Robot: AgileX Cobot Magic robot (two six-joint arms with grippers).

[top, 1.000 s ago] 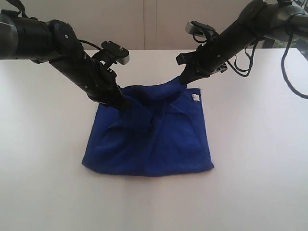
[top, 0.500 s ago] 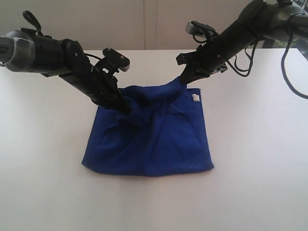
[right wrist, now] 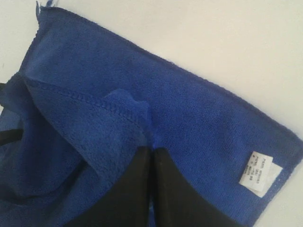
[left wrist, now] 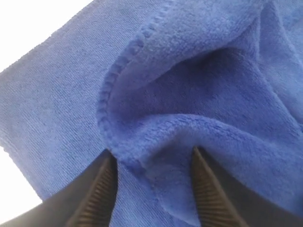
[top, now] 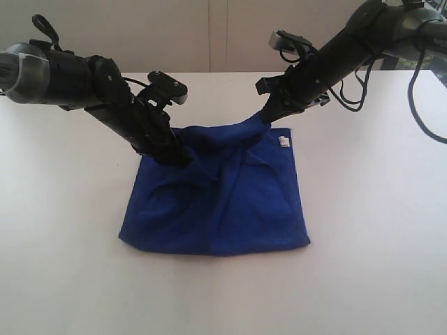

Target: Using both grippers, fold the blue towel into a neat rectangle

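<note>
The blue towel point(top: 216, 202) lies folded on the white table, its far edge bunched and lifted. My right gripper point(top: 265, 115) is shut on that raised far edge near the white tag point(top: 283, 142). In the right wrist view the jaws point(right wrist: 152, 150) meet on the hem of the towel point(right wrist: 199, 118), next to the tag point(right wrist: 259, 174). My left gripper point(top: 180, 157) sits at the far left corner. In its wrist view the jaws point(left wrist: 151, 156) stand wide apart with a loose fold of towel point(left wrist: 189, 94) between the ribbed fingers point(left wrist: 102, 189).
The white table point(top: 370, 209) spreads out on all sides of the towel. A pale wall point(top: 209, 35) rises behind the far edge. Black cables point(top: 419, 98) hang from the right arm at the far right.
The left arm has swung lower and flatter over the table, its gripper staying at the towel's far left corner. The right arm and the towel have hardly moved.
</note>
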